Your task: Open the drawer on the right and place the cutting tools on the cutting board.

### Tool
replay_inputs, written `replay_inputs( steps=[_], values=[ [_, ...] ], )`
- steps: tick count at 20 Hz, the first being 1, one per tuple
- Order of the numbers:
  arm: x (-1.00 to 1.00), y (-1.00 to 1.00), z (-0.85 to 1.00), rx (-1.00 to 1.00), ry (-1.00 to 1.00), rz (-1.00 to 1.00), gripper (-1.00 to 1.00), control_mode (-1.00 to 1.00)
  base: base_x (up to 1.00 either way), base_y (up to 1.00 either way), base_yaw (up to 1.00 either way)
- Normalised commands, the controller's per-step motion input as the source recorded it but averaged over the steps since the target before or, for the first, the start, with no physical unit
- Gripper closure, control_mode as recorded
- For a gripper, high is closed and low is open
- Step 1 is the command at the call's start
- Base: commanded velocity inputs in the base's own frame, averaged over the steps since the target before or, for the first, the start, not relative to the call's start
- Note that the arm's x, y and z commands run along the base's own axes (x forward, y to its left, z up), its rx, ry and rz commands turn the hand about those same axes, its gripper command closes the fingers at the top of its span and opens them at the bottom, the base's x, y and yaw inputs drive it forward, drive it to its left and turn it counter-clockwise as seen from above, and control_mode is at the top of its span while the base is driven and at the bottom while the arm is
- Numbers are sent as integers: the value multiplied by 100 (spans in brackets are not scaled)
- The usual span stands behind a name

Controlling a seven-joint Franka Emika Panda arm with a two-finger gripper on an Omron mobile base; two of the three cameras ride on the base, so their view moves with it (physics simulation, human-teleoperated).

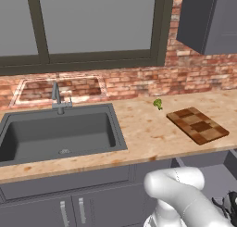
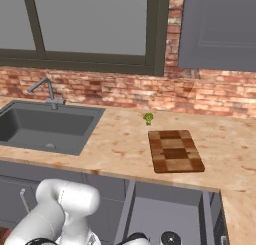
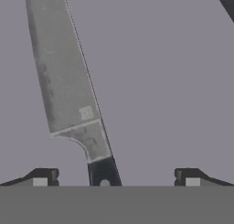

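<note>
Hand view alone: knife [image 3: 68, 77] between fingertips [image 3: 43, 176]

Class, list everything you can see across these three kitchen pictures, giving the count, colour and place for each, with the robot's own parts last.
Cutting board: one, light and dark brown checker, on the counter right of the sink.
Broccoli floret: one, green, on the counter just behind the board.
Sink: one, dark grey, set in the counter at left.
Tap: one, grey, behind the sink.
Drawer: one, grey, pulled open below the board.
Knife: one, grey blade with black handle, lying on the drawer floor.
Wall cabinet: one, dark grey, upper right.
Arm: one, white, reaching down to the drawer.
Tool: one, open, tips either side of the knife handle.
</note>
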Motion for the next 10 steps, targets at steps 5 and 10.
replay_inputs(
  steps=[5,10],
  values=[
    [0,0,-27,-1,0,1,100,-100,0,0,0],
    [-1,0,-12,0,0,0,100,-100,0,0,0]
  ],
)
